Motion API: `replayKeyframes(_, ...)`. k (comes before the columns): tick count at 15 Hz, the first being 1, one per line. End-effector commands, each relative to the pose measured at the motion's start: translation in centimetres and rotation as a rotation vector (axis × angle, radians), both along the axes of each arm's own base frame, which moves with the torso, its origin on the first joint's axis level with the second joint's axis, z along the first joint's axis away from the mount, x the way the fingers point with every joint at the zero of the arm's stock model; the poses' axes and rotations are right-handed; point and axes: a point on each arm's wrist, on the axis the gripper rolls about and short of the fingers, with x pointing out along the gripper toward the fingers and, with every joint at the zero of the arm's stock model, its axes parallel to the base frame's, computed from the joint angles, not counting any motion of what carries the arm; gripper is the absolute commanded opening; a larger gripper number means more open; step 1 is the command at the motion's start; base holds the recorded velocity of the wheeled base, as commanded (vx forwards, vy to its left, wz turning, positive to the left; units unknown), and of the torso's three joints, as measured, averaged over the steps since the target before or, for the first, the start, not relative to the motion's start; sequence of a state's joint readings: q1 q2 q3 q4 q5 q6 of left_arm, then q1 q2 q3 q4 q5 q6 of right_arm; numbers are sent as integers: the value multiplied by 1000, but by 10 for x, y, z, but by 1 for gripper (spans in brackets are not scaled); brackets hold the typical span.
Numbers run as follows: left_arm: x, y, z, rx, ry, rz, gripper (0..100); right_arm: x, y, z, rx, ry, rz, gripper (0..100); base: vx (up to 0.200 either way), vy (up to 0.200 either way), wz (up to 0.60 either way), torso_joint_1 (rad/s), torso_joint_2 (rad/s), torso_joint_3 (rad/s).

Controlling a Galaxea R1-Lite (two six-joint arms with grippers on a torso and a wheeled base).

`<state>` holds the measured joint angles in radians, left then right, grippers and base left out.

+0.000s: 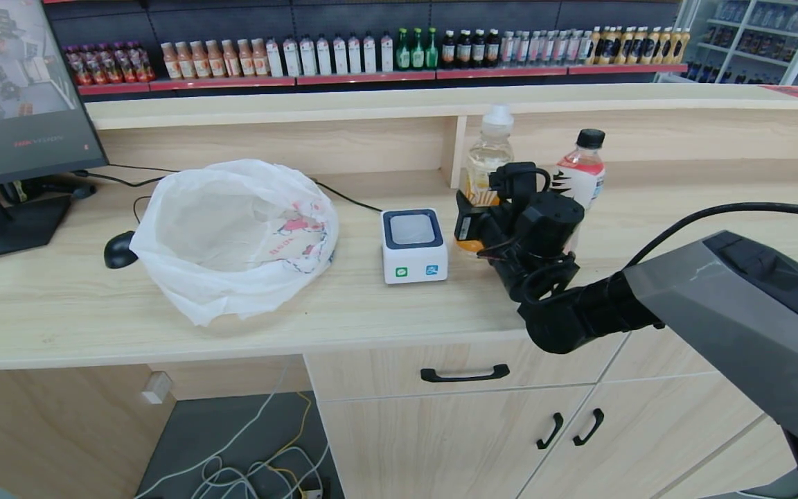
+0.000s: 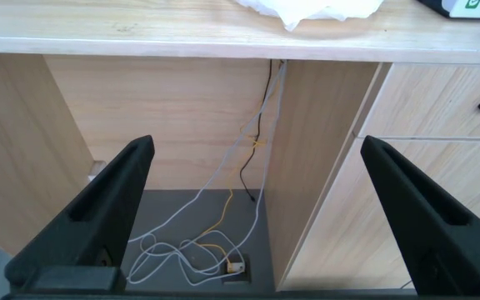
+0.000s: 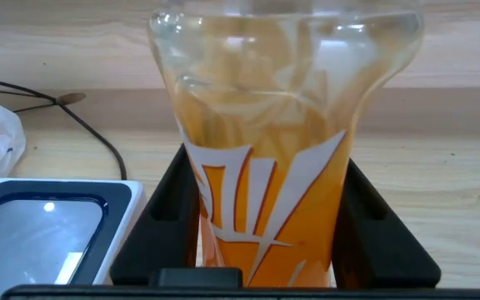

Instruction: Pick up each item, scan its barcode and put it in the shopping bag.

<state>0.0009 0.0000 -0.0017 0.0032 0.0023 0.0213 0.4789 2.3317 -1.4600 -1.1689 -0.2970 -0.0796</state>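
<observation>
A clear bottle (image 1: 488, 154) with a white cap and orange label (image 3: 265, 167) stands upright on the wooden counter (image 1: 343, 312), just right of the white barcode scanner (image 1: 413, 244) (image 3: 48, 225). My right gripper (image 1: 472, 232) (image 3: 265, 250) is shut on this bottle's lower part, one finger pressed against each side. A second bottle (image 1: 582, 173) with a black cap and red-white label stands behind to the right. The white shopping bag (image 1: 233, 229) (image 2: 307, 10) lies open left of the scanner. My left gripper (image 2: 257, 150) hangs open in front of the counter edge, holding nothing.
A monitor (image 1: 11, 90) and black mouse (image 1: 120, 249) occupy the counter's left end. A raised wooden ledge (image 1: 440, 104) runs behind the bottles. Drawers with black handles (image 1: 465, 374) lie under the counter, and cables (image 2: 215, 242) trail on the floor in the open bay.
</observation>
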Motion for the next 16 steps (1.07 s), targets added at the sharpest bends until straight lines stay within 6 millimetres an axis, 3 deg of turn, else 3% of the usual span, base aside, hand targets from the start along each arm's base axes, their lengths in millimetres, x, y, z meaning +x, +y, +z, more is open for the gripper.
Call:
replayKeyframes(1,0,0,0,0,0,1,100,-1,0,4,2,-9,-2,0,0,0,0,0,0,0)
replayKeyframes(8,0,0,0,-1,0,1,100,-7,0,14,19,-41,4,0,0,0,0,0,0,0)
replayKeyframes(14,0,0,0,0,0,1,100,-21,-5,47,50,-100,10,0,0,0,0,0,0,0)
replayKeyframes(16,0,0,0,0,0,1,100,-37,-5,59,41,-108,18,0,0,0,0,0,0,0)
